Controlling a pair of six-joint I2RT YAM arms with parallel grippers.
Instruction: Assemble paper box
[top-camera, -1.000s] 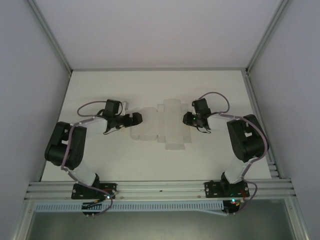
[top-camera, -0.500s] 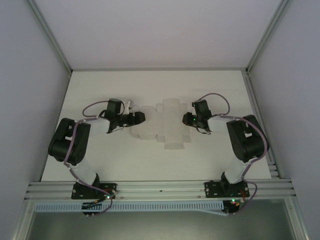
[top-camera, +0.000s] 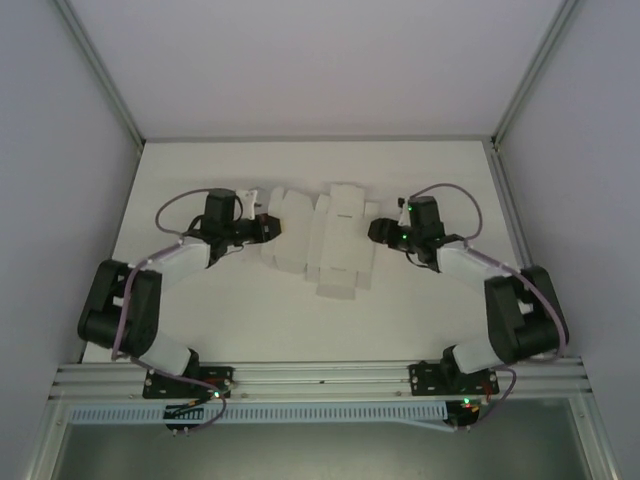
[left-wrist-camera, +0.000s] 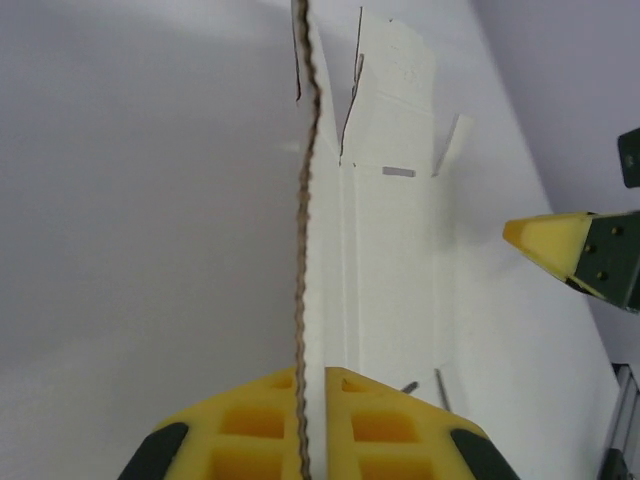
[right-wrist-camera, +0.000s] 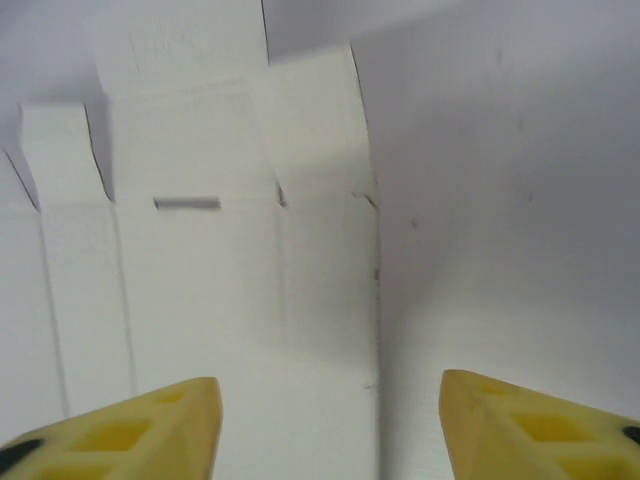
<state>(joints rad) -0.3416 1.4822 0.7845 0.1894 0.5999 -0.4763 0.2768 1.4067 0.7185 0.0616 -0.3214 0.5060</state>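
1. On bare white table top (top-camera: 200, 310), mid-table: thin white creased die-cut card sheet, the paper box (top-camera: 335, 250), unfolded, mostly flat, skewed a little to the table edges.
2. Between the two arms, one gripper at each end.
3. From left wrist: paper box (left-wrist-camera: 390, 260) flat on the right with a small slot and cut flaps; left end lifted off the surface, standing on edge, raw corrugated edge facing camera.
4. Left gripper (top-camera: 268, 228) (left-wrist-camera: 315, 400) at that lifted end, clenched on it; yellow pads (left-wrist-camera: 250, 420) pressed together with the card edge pinched between.
5. Right gripper (top-camera: 378, 232) (right-wrist-camera: 330, 420) at the sheet's right end, released; yellow fingertips (right-wrist-camera: 150, 425) wide apart, nothing gripped.
6. From right wrist: paper box (right-wrist-camera: 200, 300) lying under and ahead of the gap, right edge running roughly mid-gap, slot and flap cuts visible.
7. Cannot tell whether right fingertips touch the card.
8. One yellow tip of right gripper (left-wrist-camera: 560, 245) seen from left wrist, beside the sheet's far side.
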